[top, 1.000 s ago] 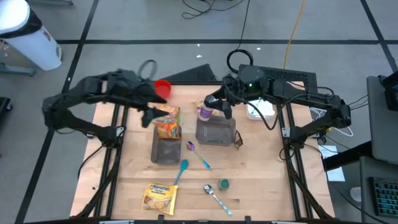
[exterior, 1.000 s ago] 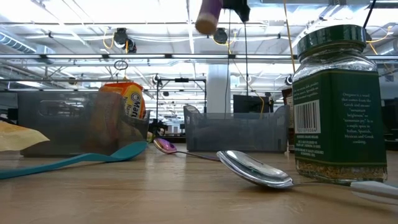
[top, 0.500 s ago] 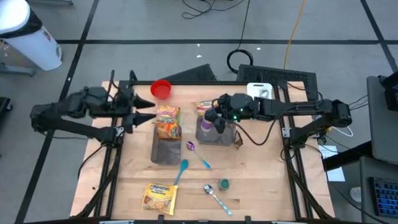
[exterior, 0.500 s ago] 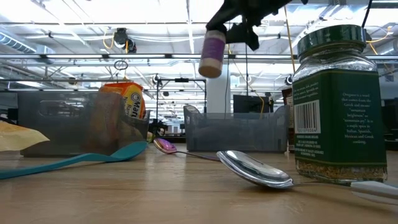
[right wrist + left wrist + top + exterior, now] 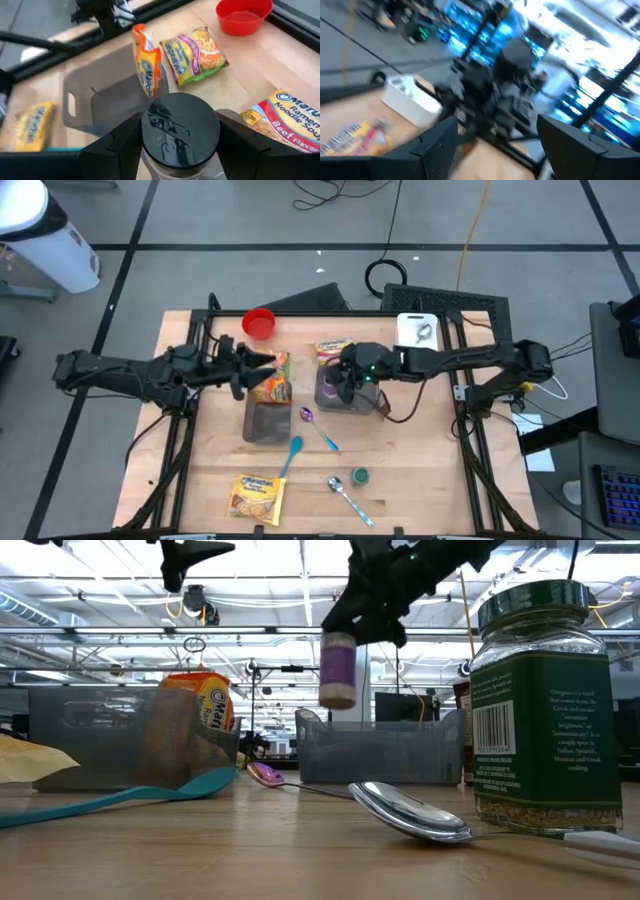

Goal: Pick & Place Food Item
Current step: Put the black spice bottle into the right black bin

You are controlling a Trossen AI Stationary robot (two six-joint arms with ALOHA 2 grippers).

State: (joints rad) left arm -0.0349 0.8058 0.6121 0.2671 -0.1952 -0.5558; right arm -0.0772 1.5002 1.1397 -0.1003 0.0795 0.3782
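Note:
My right gripper is shut on a purple-labelled spice jar, which hangs above the right grey bin. The bin also shows in the low view. My left gripper is open and empty, above the table beside the noodle packs. An orange noodle pack stands on its edge in the far end of the left grey bin. A second pack lies flat just beyond it. The left wrist view is blurred and shows my right arm past its spread fingers. My right gripper pinches the jar's dark round upper end between its two fingers, one on each side. The fingers come from above, slanting in from the table's right. The jar hangs about upright below them, its pale end down, clear of the bin.
A ramen pack lies behind the right bin and a red bowl at the far left. A purple spoon, teal spoon, metal spoon, green oregano jar and yellow noodle pack lie on the near half.
My right gripper has come down and toward the table's left and near side with the jar. The jar hung tilted high up and now hangs about upright, lower, over the right bin. My left gripper drew back, then reached toward the noodle packs again, empty.

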